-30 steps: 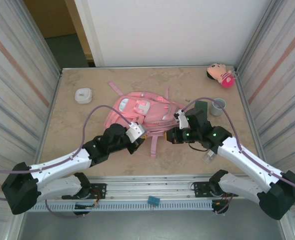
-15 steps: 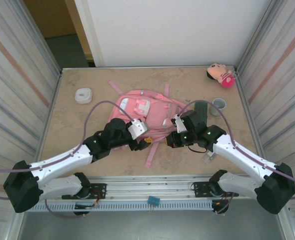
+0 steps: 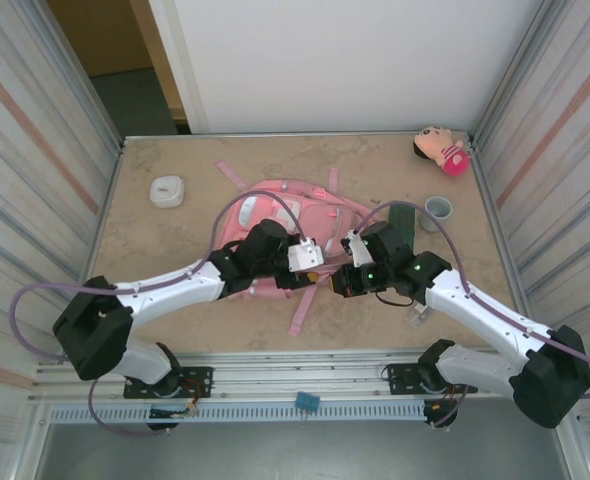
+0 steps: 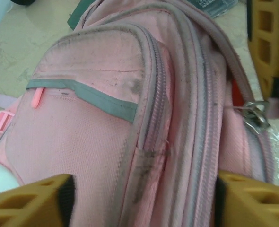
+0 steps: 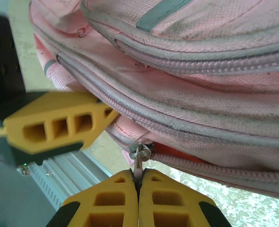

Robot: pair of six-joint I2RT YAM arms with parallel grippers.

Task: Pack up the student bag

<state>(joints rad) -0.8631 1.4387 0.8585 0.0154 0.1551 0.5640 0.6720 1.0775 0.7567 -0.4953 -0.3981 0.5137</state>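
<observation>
No brand or label can be read on the student bag (image 3: 271, 208). A dark green item (image 4: 210, 5) past its top carries white print too small to make out.

The bag lies at the middle of the tabletop (image 3: 155, 290), its pink straps trailing toward the near and far edges. The right gripper (image 5: 138, 178) is clamped tight on the metal zipper pull (image 5: 139, 152) at the bag's near right side, where orange lining shows in the zip gap. The left gripper (image 4: 142, 185) stands open, with one yellow finger on each side of the bag's front pockets and zipper rows. Whether its pads touch the fabric cannot be told.

A grey cup (image 3: 437, 209) stands near the right edge, just beside the dark green item. A pink plush doll (image 3: 440, 150) sits in the far right corner, and a white round case (image 3: 167, 190) rests toward the left edge, well apart from the bag. A small clear object (image 3: 415, 316) lies by the right arm near the near edge.
</observation>
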